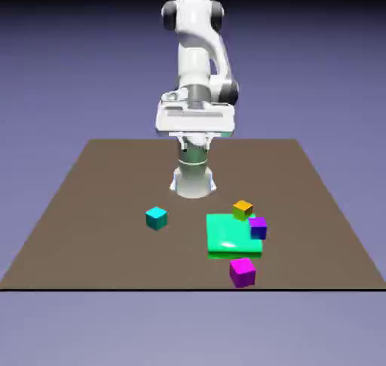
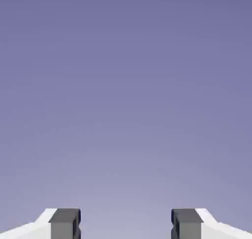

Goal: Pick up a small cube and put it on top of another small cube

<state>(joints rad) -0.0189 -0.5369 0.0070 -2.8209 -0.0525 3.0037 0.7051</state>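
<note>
The small cyan-teal cube [image 1: 156,218] rests alone on the brown table [image 1: 90,206], left of centre in the exterior view. Other small cubes lie to its right: an orange one [image 1: 242,208], a purple-blue one [image 1: 258,227] and a magenta one [image 1: 242,272]. My gripper [image 1: 194,135] hangs high above the table's far half, well away from all the cubes. In the hand view the gripper [image 2: 126,223] is open: its grey fingertips [image 2: 65,223] stand wide apart with only the blue-violet backdrop between them. No cube shows in that view.
A large flat green-teal slab [image 1: 232,235] lies on the table's right half, with the orange and purple-blue cubes against its far and right edges. The magenta cube sits just past its near edge. The robot's base [image 1: 194,180] stands behind them.
</note>
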